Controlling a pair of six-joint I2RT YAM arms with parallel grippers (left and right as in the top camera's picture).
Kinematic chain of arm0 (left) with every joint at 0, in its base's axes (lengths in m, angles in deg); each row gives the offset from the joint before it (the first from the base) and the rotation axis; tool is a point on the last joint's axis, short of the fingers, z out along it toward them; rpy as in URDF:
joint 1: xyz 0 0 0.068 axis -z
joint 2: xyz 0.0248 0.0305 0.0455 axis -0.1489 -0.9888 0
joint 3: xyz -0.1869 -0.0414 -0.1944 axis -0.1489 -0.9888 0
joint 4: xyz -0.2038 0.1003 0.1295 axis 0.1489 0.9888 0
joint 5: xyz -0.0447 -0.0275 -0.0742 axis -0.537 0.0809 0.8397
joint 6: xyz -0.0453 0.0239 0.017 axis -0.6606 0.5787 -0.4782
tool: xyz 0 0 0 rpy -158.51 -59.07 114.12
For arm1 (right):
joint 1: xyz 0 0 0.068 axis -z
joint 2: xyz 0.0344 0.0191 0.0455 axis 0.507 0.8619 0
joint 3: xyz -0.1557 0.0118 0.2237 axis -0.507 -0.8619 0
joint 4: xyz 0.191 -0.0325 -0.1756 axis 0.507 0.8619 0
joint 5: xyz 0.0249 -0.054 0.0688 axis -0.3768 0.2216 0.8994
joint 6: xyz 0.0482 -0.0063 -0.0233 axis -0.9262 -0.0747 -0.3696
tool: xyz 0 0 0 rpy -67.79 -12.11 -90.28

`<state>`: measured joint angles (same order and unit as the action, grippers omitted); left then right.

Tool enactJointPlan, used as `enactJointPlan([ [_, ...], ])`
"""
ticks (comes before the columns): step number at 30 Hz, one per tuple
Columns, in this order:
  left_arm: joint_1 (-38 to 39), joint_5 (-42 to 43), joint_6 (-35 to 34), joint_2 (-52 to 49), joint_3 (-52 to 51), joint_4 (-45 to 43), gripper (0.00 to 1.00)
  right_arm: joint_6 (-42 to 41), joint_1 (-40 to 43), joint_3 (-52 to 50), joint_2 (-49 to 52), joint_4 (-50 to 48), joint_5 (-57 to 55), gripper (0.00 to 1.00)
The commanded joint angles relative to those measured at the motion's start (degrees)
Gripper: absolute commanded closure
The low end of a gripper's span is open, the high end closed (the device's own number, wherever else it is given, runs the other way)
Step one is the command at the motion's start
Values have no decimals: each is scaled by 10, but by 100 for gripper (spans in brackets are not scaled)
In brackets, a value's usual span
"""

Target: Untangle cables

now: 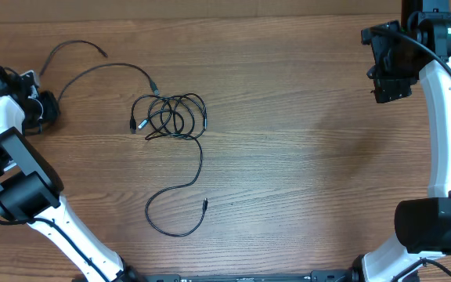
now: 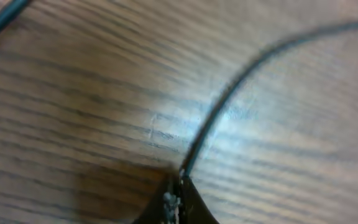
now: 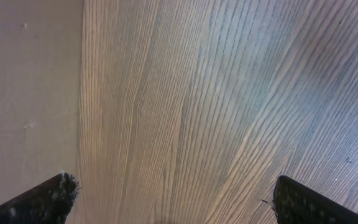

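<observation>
Where left gripper (image 1: 48, 106) sits at tabletop (image 1: 304, 172) left edge, jaws clamped partway along strand (image 2: 219, 102). Strand runs right from jaws to bundle (image 1: 171, 116), left of tabletop centre. Judged pull axis: leftward, away from bundle. Left arm much nearer, forearm folded along left edge, wrist low. Tail (image 1: 174, 227) curls toward near edge. Right gripper (image 1: 388, 74) at far right corner, jaws wide apart, holding nothing, well apart from bundle.

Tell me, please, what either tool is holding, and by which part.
The left tool pinches a loose cable partway along its length; the right tool holds nothing.
</observation>
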<state>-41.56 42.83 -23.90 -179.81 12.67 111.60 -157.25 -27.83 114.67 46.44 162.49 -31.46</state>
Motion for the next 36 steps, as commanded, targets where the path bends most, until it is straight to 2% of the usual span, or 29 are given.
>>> enactJointPlan([
  [1, 0, 60, -150, -1, 78, -4, 96, 2, 1, 1, -17, -1, -8, 0],
  [4, -4, 116, -212, 8, 129, -14, 96, 2, 1, 1, -17, -1, -8, 0],
  [7, -7, 125, -275, 13, 182, -12, 96, 2, 1, 1, -17, -1, -8, 0],
  [8, -7, 125, -277, 13, 193, -8, 96, 2, 1, 1, -17, -1, -8, 0],
  [11, -4, 125, -237, 13, 208, 9, 96, 2, 1, 1, -17, -1, -8, 0],
  [13, 2, 112, -157, 12, 204, 35, 93, 2, 1, 1, -17, -1, -8, 0],
  [15, 11, 74, -101, 10, 198, 64, 76, 2, 1, 1, -17, -1, -8, 0],
  [16, 19, 47, -80, 5, 197, 82, 64, 2, 1, 1, -17, -1, -8, 0],
  [17, 31, 23, -63, -4, 195, 98, 37, 2, 1, 1, -17, -1, -8, 0],
  [18, 35, 20, -58, -9, 194, 102, 27, 2, 1, 1, -17, -1, -8, 0],
  [20, 45, 18, -57, -21, 194, 104, 21, 2, 1, 1, -17, -1, -8, 0],
  [26, 73, 16, -29, -54, 194, 102, 13, 2, 1, 1, -17, -1, -8, 0],
  [31, 90, 5, -1, -82, 194, 108, 12, 2, 1, 1, -17, -1, -8, 0],
  [36, 88, -71, 4, -99, 194, 112, 13, 2, 1, 1, -17, -1, -8, 0],
])
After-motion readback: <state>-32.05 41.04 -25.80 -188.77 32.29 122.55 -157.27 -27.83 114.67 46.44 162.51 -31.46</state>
